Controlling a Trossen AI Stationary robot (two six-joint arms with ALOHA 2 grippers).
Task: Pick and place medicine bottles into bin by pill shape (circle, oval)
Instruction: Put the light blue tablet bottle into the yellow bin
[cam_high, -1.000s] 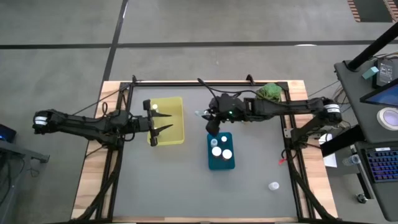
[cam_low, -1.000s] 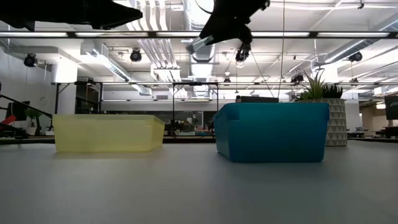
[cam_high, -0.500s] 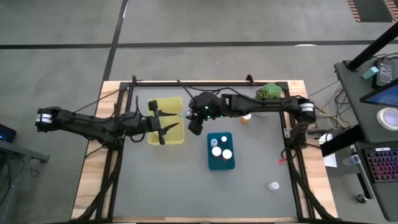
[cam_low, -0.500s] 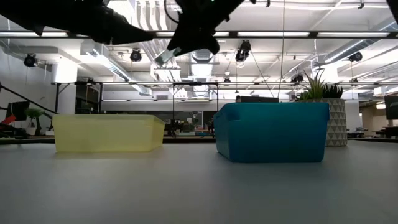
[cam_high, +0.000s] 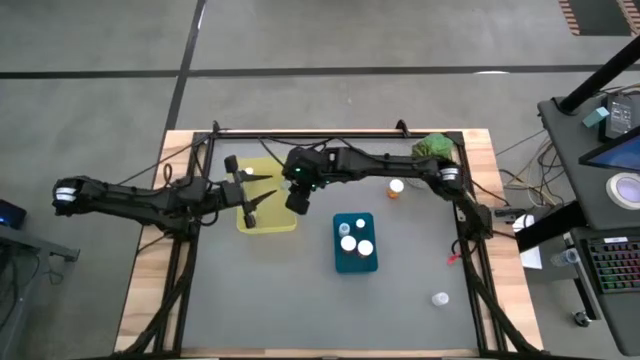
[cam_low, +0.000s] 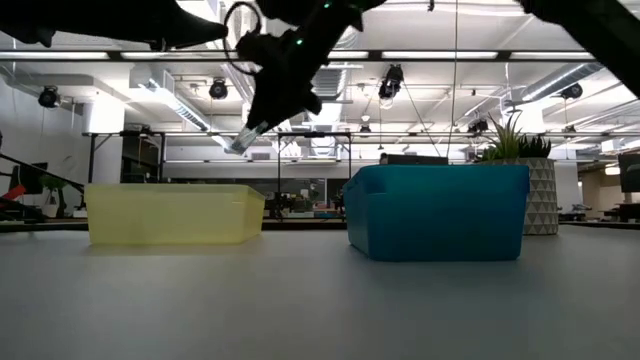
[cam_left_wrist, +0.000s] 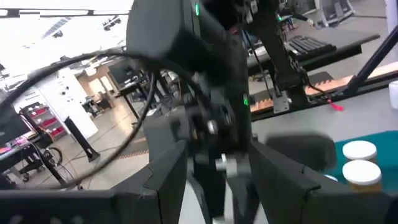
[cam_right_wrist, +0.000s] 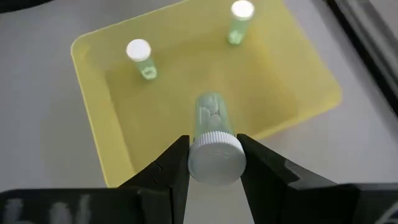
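From above, the right claw (cam_high: 296, 196) partly hides its load; its wrist view shows it pinching a white-capped bottle (cam_right_wrist: 213, 144), with the yellow bin (cam_right_wrist: 99, 87) and two bottles (cam_right_wrist: 139, 57) below. The left claw (cam_high: 256, 190), open and empty, hovers beside it over the bin. The teal bin (cam_high: 355, 262) sits nearby on the worktop (cam_high: 260, 290).

Grey-topped table (cam_high: 270, 290) with wood edges and a black frame. On it: yellow bin (cam_high: 283, 218) left of centre, teal bin (cam_high: 355, 263) just right of centre, potted green plant (cam_high: 433, 148) at the far right corner. Loose medicine bottles on the mat: an orange one (cam_high: 396, 187) near the plant, a clear one (cam_high: 439, 298) toward the near right.
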